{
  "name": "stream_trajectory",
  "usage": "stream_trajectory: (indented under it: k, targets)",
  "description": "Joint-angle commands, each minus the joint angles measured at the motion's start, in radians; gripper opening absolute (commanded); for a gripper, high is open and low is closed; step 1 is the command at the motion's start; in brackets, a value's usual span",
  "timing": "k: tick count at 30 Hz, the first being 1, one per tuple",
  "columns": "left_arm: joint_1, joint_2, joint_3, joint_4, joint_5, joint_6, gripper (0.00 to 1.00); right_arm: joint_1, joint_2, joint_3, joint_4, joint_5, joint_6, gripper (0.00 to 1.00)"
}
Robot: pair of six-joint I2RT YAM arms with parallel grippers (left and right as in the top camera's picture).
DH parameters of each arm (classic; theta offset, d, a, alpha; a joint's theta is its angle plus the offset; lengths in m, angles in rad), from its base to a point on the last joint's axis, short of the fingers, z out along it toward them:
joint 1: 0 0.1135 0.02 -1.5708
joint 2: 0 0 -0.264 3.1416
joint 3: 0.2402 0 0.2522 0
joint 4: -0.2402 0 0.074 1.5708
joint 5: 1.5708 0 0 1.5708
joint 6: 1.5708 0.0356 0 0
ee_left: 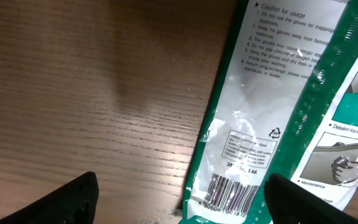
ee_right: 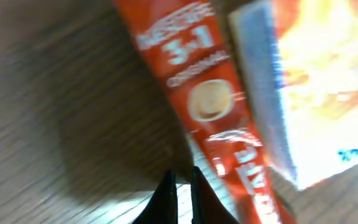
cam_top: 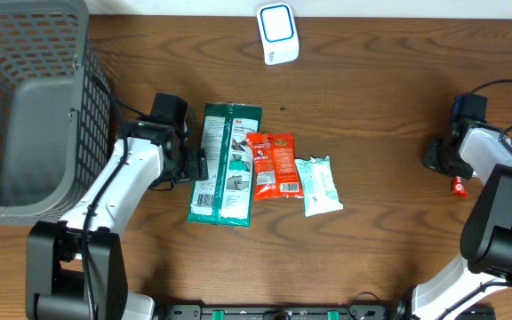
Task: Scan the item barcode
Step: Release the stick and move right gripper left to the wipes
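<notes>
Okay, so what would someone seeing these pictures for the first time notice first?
Probably the row of three packets mid-table: a green packet, an orange packet and a pale packet. The big grey basket fills the overhead view's top left corner, and the left end effector sits open at the green packet's left edge, with that packet's barcode showing in the left wrist view.

Green glove packet (cam_top: 227, 164) flat, barcode (ee_left: 225, 194) up

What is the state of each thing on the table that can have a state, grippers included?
left gripper: open, beside the green glove pack, holding nothing.
right gripper: shut, by the red sachet.
green glove pack: flat, barcode side up.
red sachet: lying on the table.
scanner: on the table, untouched.
</notes>
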Motion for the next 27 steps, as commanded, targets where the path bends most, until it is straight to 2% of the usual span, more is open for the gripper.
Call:
stream_trajectory:
  k: [1,8,10,16,27]
  targets:
    - [0.000,-0.001,0.004,-0.003,-0.008,-0.003,0.86,0.021,0.008,0.010,-0.040,-0.211,-0.032,0.10]
    - [0.000,-0.001,0.004,-0.003,-0.008,-0.003,0.87,0.077,-0.008,0.032,-0.145,-0.726,-0.129,0.24]
    - [0.000,-0.001,0.004,-0.003,-0.009,-0.003,0.86,0.095,-0.008,0.030,-0.162,-0.801,-0.129,0.27]
    - [0.000,-0.001,0.004,-0.003,-0.009,-0.003,0.87,0.175,-0.008,0.030,-0.188,-0.784,-0.129,0.41]
    - [0.000,-0.001,0.004,-0.003,-0.008,-0.003,0.86,0.347,-0.008,0.030,-0.149,-0.755,-0.129,0.47]
